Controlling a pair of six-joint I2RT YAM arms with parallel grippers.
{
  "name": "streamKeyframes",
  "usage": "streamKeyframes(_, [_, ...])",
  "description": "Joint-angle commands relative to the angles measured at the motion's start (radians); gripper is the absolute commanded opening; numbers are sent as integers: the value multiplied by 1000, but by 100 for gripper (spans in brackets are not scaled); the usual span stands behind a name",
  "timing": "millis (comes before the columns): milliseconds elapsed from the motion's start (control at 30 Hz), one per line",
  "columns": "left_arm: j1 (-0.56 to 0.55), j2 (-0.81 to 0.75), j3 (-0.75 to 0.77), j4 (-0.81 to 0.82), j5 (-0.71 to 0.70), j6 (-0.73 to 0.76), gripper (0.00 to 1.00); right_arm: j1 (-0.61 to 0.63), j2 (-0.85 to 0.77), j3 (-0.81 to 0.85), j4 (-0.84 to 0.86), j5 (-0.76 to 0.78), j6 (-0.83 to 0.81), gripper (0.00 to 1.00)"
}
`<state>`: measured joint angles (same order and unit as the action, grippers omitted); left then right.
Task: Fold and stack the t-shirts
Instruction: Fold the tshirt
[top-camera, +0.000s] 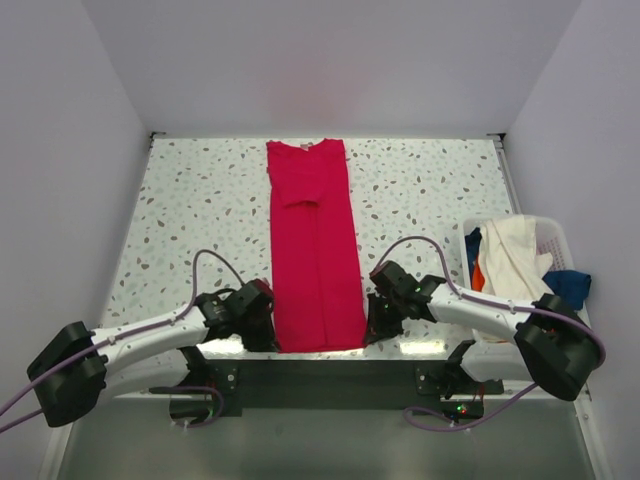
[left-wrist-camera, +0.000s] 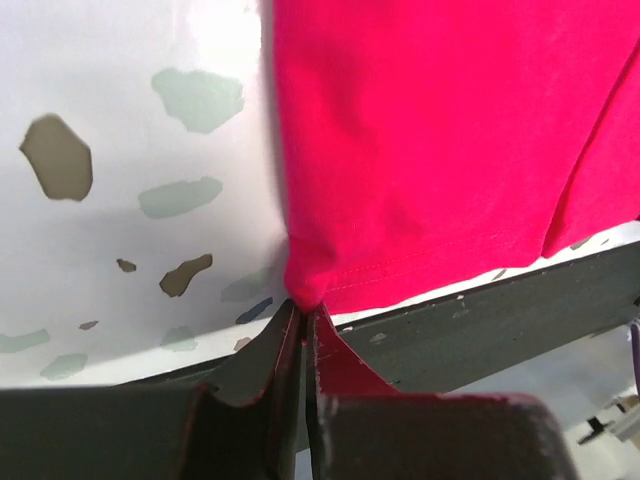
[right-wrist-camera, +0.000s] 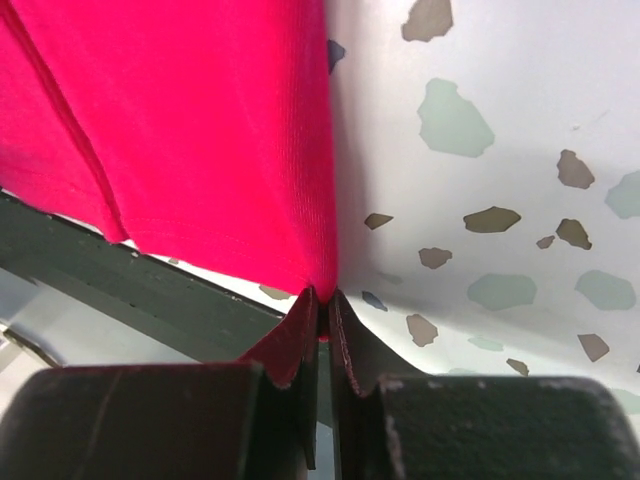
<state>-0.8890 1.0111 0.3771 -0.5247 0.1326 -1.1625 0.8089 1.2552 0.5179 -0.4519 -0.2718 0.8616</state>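
Top external view: the red shirt (top-camera: 315, 245) lies flat as a long, narrow strip down the middle of the table (top-camera: 200, 200). Its sides are folded in, its collar is at the far end and its hem is at the near edge. The cloth is soft and matte, mostly smooth, with a short crease below the collar. The left gripper (top-camera: 266, 338) sits at the hem's left corner, the right gripper (top-camera: 374, 333) at its right corner. In the wrist views each pair of dark, wedge-shaped fingers is pinched almost together on a hem corner, with the finely ribbed knit bunched at the tips. The tabletop is glossy white with grey, green and brown flecks and ends in a dark metal edge. At the right a white slatted plastic basket (top-camera: 556, 238) holds a crumpled cream shirt (top-camera: 510, 255), with orange cloth (top-camera: 478, 275) beside it and blue cloth (top-camera: 568, 285) draped at its near right side.
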Motion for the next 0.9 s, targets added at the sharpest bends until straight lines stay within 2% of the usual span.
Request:
streamKeyframes(0, [-2,27,94,3,-83,66,6,3,-37,73,-53,32,-15,4])
streamKeyframes(200, [62,81,230,6,-130,176,1,1,-22,240,-117,160,-84,4])
streamKeyframes(400, [232,199,315,114,-83,309,0,-33,102,407,-42,285,-159,3])
streamKeyframes(633, [306,374,500,164,-122,386,0,-131,317,560,61,306,-180,1])
streamKeyframes(867, [370,498,566,227,-128,388,0,-182,479,692,90,283,-203,0])
